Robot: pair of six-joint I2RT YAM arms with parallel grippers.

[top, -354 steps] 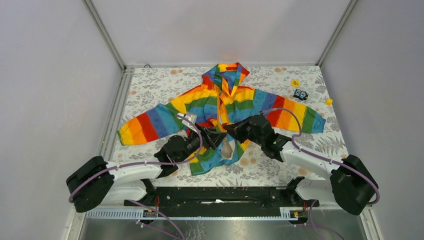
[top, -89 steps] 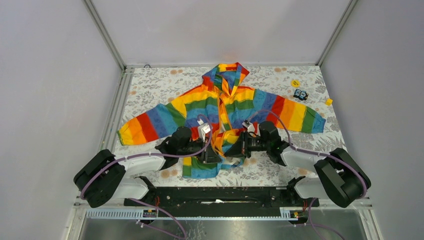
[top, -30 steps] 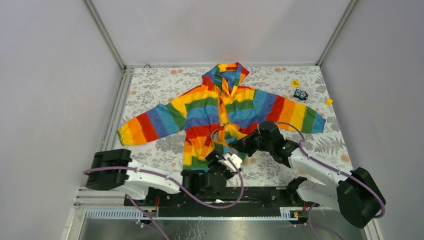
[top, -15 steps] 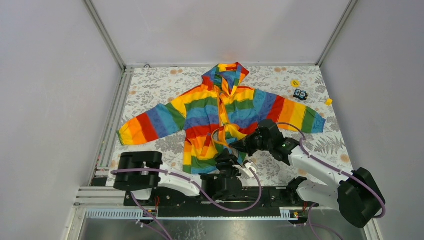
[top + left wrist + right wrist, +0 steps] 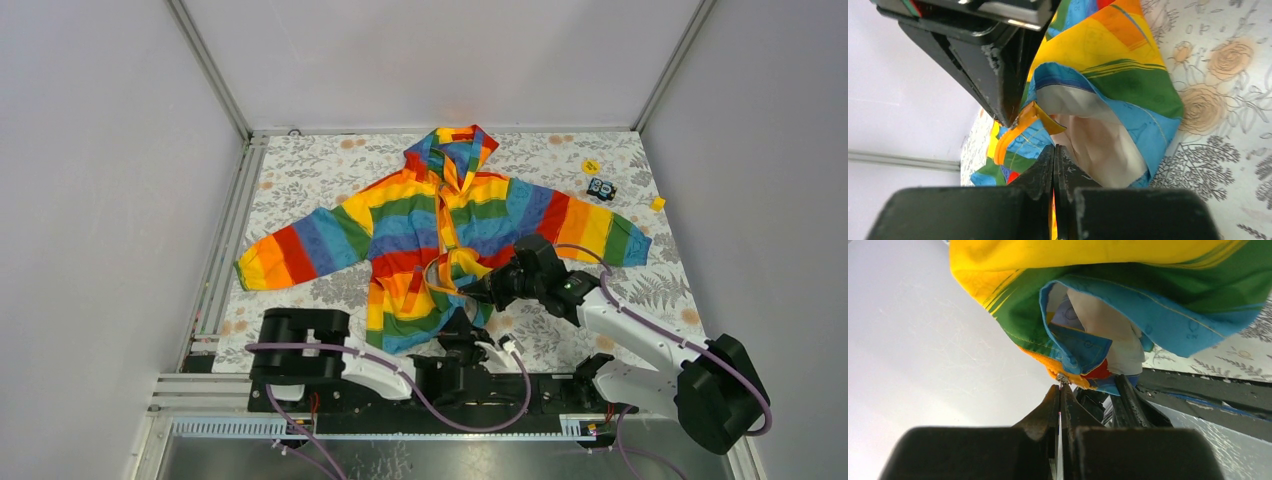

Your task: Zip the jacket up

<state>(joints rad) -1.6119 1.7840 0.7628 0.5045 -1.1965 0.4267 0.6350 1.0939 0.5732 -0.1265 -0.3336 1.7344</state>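
Alignment matters: left tool (image 5: 1054, 148) and right tool (image 5: 1060, 387), each clamped on the rainbow-striped hooded jacket (image 5: 400, 215) at lower centre, should mate its orange zipper ends (image 5: 1045, 120) squarely.

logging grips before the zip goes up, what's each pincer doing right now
left pincer: closed at the blue hem of the jacket
right pincer: closed, tips pinching the orange zipper edge at the hem

Two robot arms, the left arm (image 5: 374, 371) and right arm (image 5: 628, 335), have glossy white links and bulky matte-black joint housings. A purple cable (image 5: 290, 346) loops along each. The left end effector (image 5: 1054, 150) and right end effector (image 5: 1060, 387) have black, scuffed, tapering fingers (image 5: 1040, 176).
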